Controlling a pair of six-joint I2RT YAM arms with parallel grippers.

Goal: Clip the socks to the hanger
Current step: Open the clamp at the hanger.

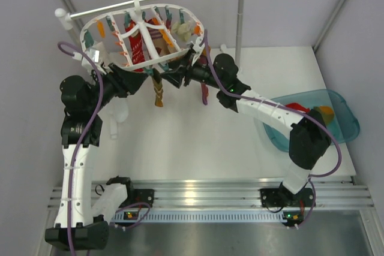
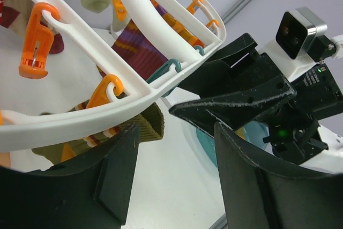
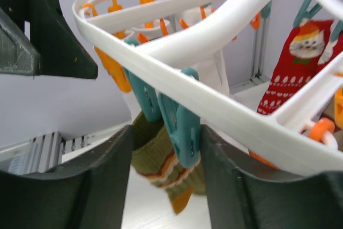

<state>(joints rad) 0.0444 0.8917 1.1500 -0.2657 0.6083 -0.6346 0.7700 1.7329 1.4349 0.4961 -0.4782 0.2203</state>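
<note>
The white oval hanger (image 1: 114,23) hangs from a rod at the back of the table, with orange and teal clips along its bars. One zigzag-striped olive, orange and brown sock (image 1: 158,95) hangs below its near rim. In the right wrist view a teal clip (image 3: 185,127) sits on the sock's (image 3: 161,159) cuff. My right gripper (image 3: 166,175) is open, with its fingers on either side of that clip and sock. My left gripper (image 2: 174,175) is open and empty just below the rim (image 2: 80,119), beside the sock (image 2: 144,124). The two grippers face each other (image 1: 163,80).
A white rod-and-pole stand (image 1: 240,16) carries the hanger. A red Santa sock (image 3: 292,73) and other socks hang inside the rack. A purple striped sock (image 1: 204,94) hangs by my right arm. A blue tub (image 1: 345,121) with coloured items stands at the right.
</note>
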